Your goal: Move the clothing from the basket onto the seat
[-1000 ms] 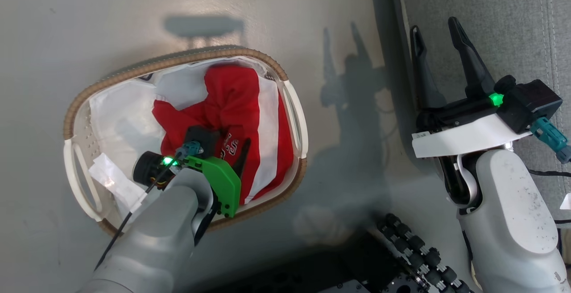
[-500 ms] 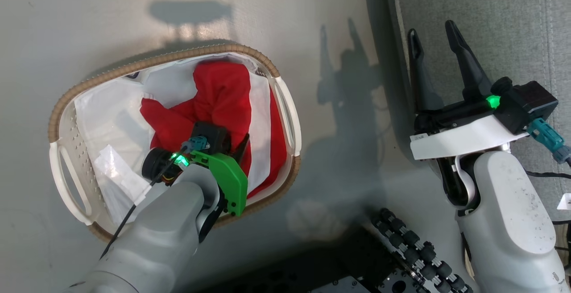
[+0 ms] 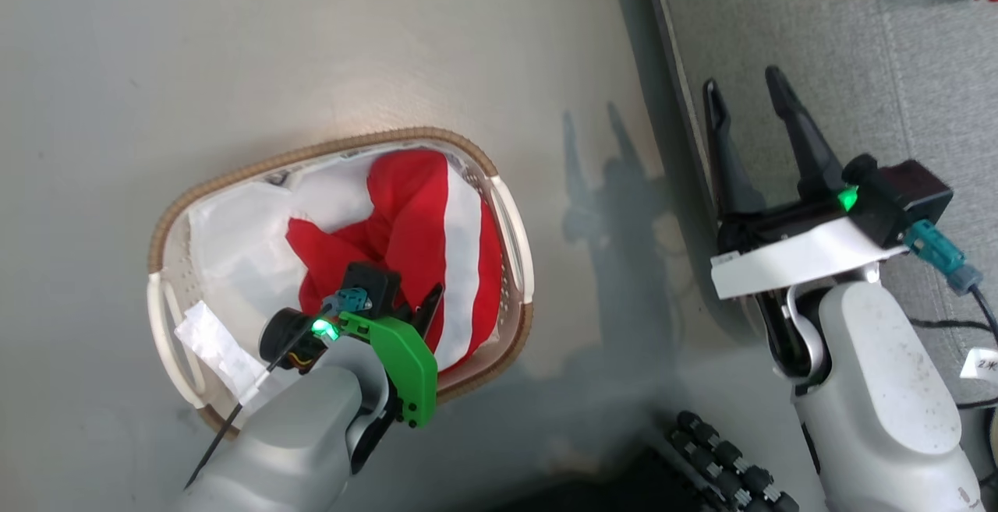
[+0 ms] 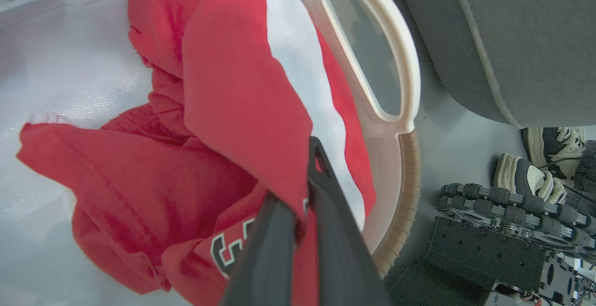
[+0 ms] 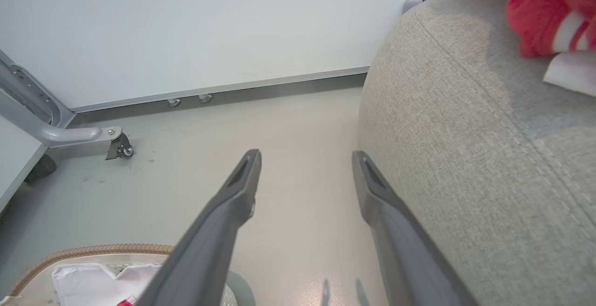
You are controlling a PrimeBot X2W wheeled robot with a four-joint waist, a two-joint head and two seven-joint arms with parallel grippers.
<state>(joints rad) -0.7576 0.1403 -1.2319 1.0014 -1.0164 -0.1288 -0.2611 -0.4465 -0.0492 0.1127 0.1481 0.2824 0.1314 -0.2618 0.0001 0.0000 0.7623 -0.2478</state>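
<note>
Left fingers (image 4: 336, 236) pinch clothing (image 4: 242, 91) fold inside basket (image 4: 410, 175).

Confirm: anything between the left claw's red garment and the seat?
Two things: the basket's seat-side rim, which the red garment held by the left claw must be lifted over, and the open right claw hovering at the seat's edge. The floor between is bare.

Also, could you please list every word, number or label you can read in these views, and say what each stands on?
"S" or "5", one black, white-edged character: on the red sports garment in the oval white plastic laundry basket; the rest of the print is hidden by a fold and the left hand.
Too blurred to read: dark marks on the small white tag at the head view's right edge.
</note>
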